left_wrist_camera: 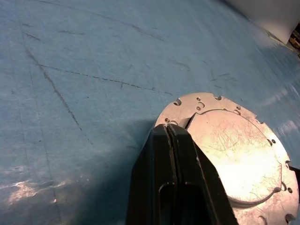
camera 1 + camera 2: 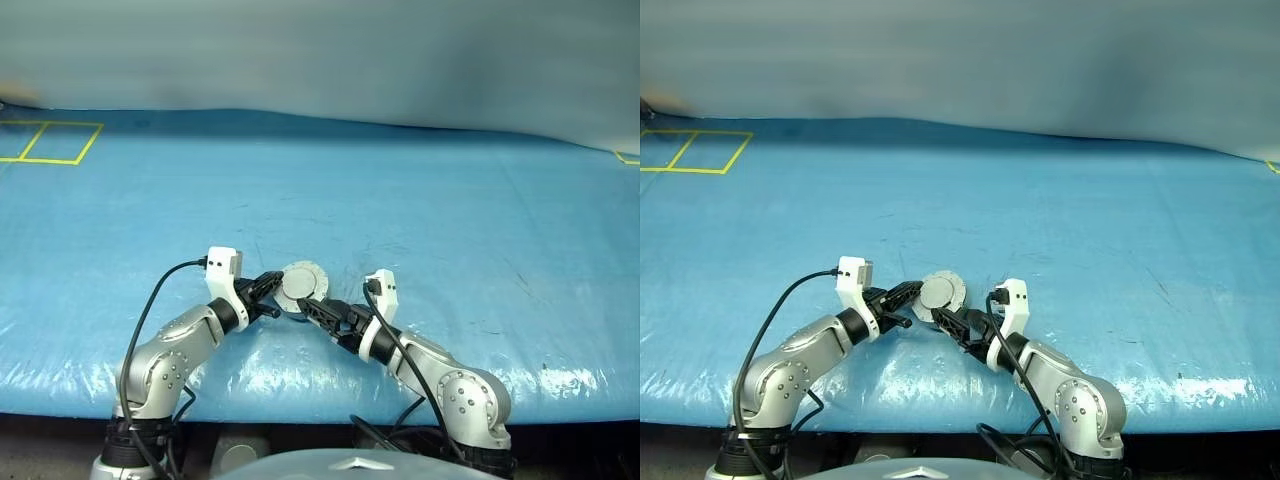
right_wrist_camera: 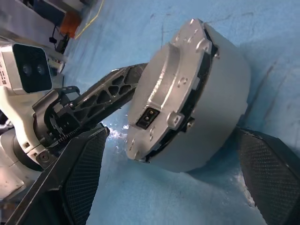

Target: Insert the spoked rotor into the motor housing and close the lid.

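The motor housing (image 3: 220, 89) is a plain grey cup standing on the blue mat, with the lid (image 3: 161, 98) lying shut against its mouth. The lid's smooth outer face (image 2: 303, 283) faces the head camera. My left gripper (image 1: 168, 130) is shut, its tips against the lid's rim, coming in from the left (image 2: 274, 289). My right gripper (image 3: 178, 157) stands open just below and right of the housing (image 2: 308, 306), one mesh finger (image 3: 86, 173) on each side, not touching it. The spoked rotor is hidden.
A blue mat (image 2: 450, 220) covers the table, with scratch lines on it. Yellow tape squares (image 2: 45, 142) mark the far left corner. The mat's front edge (image 2: 300, 395) runs just below both arms.
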